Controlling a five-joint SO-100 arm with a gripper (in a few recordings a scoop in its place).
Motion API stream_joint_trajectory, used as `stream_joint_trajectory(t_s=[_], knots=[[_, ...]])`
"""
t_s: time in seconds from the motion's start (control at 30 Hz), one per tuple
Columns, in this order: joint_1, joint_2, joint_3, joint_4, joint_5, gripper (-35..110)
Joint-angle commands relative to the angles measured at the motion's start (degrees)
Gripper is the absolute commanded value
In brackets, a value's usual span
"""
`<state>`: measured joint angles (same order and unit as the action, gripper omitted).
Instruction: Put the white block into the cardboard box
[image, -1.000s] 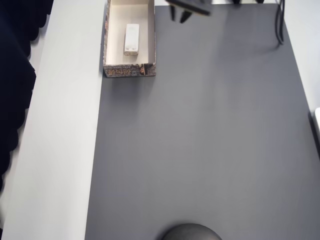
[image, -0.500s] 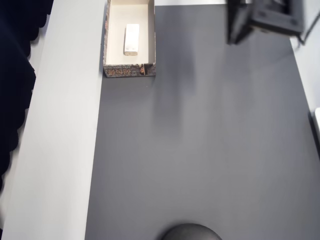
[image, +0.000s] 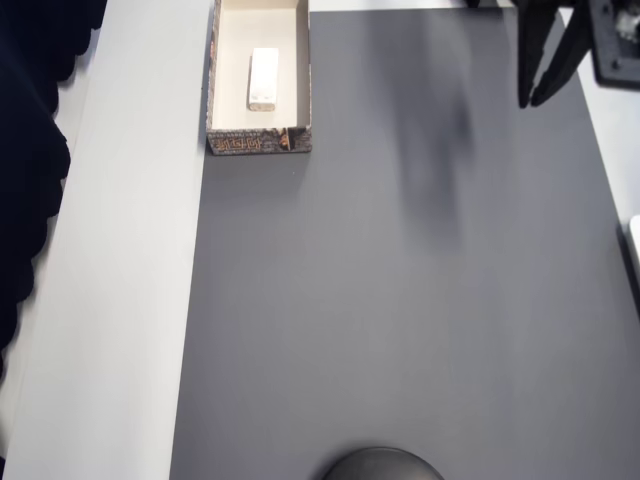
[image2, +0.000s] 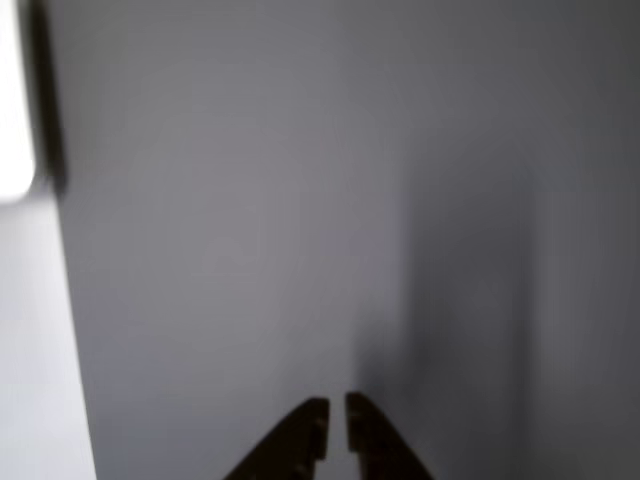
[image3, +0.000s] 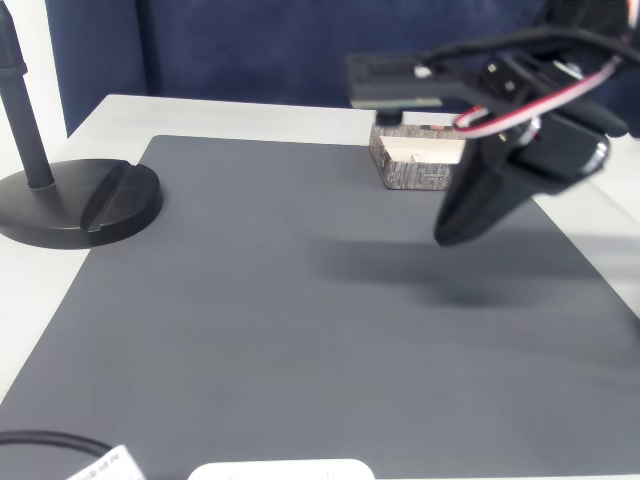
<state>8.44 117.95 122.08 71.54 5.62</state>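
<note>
The white block (image: 263, 79) lies lengthwise inside the cardboard box (image: 258, 143) at the top left of the grey mat in the overhead view. My gripper (image: 531, 100) hangs over the mat's top right corner, far to the right of the box, holding nothing. In the wrist view its dark fingertips (image2: 337, 428) stand almost together over bare mat, with only a thin slit between them. The fixed view shows the gripper (image3: 449, 236) in the air in front of the box (image3: 412, 172), partly covering it; the block is hidden there.
A black round stand base (image3: 72, 203) sits at the mat's left in the fixed view and shows at the bottom edge (image: 383, 465) of the overhead view. White table (image: 130, 300) borders the mat. A cable (image3: 45, 441) lies at the front corner.
The gripper has swung from just right of the box across the top of the mat to the far right corner. The block stays still in the box.
</note>
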Motion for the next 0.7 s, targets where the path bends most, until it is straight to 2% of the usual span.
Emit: stream_joint_trajectory(t_s=[0.0,0.2,0.67], knots=[[-3.3,7.9,6.0,-3.4,-1.4,-2],[-5.8,19.5,16.8,-10.3,-3.5,-2],[-6.7,45.7,38.7,-8.8,-6.2,-2]])
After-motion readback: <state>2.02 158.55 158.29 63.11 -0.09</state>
